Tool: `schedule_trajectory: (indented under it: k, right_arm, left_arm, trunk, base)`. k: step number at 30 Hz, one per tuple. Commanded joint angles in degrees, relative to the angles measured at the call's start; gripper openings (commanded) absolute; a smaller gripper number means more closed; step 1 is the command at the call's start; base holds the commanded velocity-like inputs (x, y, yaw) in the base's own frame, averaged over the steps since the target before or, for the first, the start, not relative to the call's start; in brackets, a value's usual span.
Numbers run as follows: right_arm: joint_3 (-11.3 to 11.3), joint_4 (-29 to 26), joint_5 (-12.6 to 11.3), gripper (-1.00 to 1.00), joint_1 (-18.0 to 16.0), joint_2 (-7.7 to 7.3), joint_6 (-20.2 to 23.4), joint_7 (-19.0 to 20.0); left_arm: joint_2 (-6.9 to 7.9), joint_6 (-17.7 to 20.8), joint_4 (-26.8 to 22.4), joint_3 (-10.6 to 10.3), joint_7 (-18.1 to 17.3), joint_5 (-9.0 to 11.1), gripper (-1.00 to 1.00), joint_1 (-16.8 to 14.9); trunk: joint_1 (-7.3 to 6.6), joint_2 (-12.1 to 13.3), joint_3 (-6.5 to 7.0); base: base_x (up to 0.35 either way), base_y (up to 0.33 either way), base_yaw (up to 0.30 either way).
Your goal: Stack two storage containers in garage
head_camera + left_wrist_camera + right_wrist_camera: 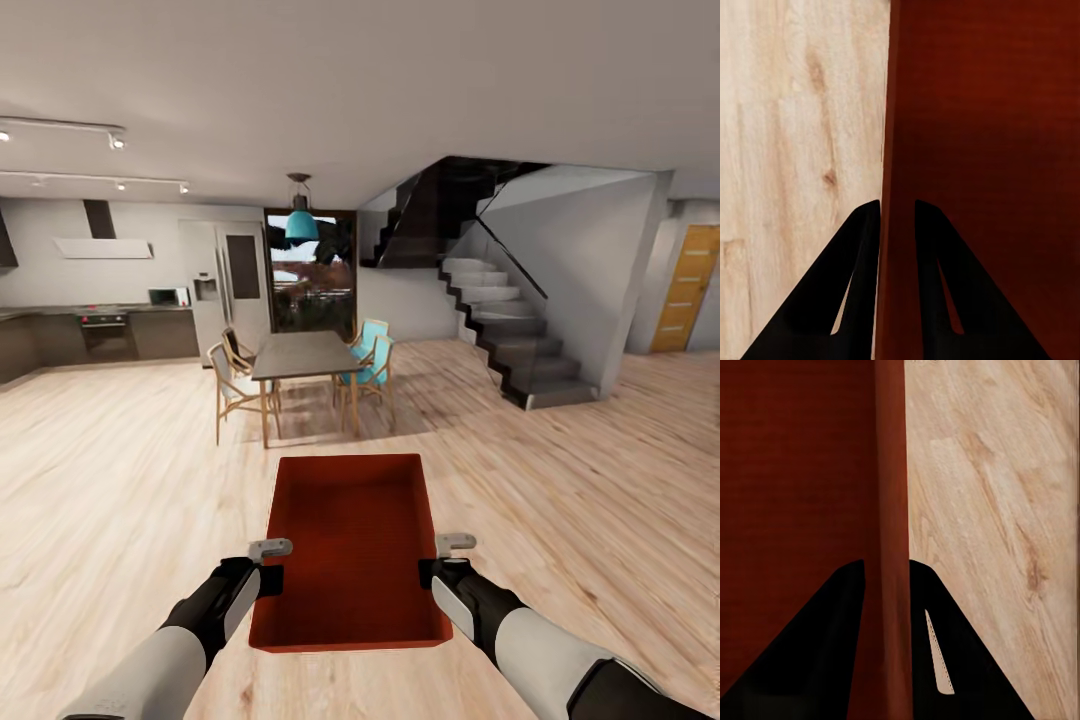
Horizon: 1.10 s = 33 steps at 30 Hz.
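Note:
One orange-red open-top storage container [350, 545] hangs in front of me above the light wood plank floor, held between both arms. My left gripper [268, 580] is shut on its left wall, and the left wrist view shows the wall [894, 150] running between the two black fingers [855, 247]. On the opposite side my right gripper [432, 572] is shut on the right wall, seen as a red strip [889, 495] between its fingers [919, 607]. The container is empty.
A dark dining table [305, 355] with wooden and turquoise chairs [372, 365] stands straight ahead. Kitchen counters and oven [105, 335] line the back left. A staircase [510, 330] rises at right, with an orange door [685, 290] beyond. Open wood floor spreads to either side.

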Motion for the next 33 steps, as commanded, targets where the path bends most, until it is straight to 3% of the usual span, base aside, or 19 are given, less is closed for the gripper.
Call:
schedule_trajectory:
  k: [1, 12, 33]
  right_arm:
    - [-0.21, -0.35, 0.39, -1.0, -0.09, -0.03, 0.18, -0.31]
    - [-0.21, -0.35, 0.39, -1.0, -0.09, -0.04, 0.18, -0.31]
    - [-0.24, -0.35, 0.33, -1.0, -0.09, -0.03, 0.18, -0.31]
  left_arm:
    - [1.24, 0.48, 1.37, -0.13, 1.45, -1.04, -1.0, 0.05]
    - [1.24, 0.45, 1.37, -0.13, 1.45, -1.04, -1.0, 0.05]
    - [1.24, 0.41, 1.37, -0.13, 1.45, -1.04, -1.0, 0.05]
  trunk:
    - [0.06, -0.05, -0.01]
    - [0.06, -0.05, -0.01]
    - [0.06, -0.05, -0.01]
  base:
    - [0.323, 0.0, -0.242]
    - [0.323, 0.0, -0.229]
    - [0.323, 0.0, -0.021]
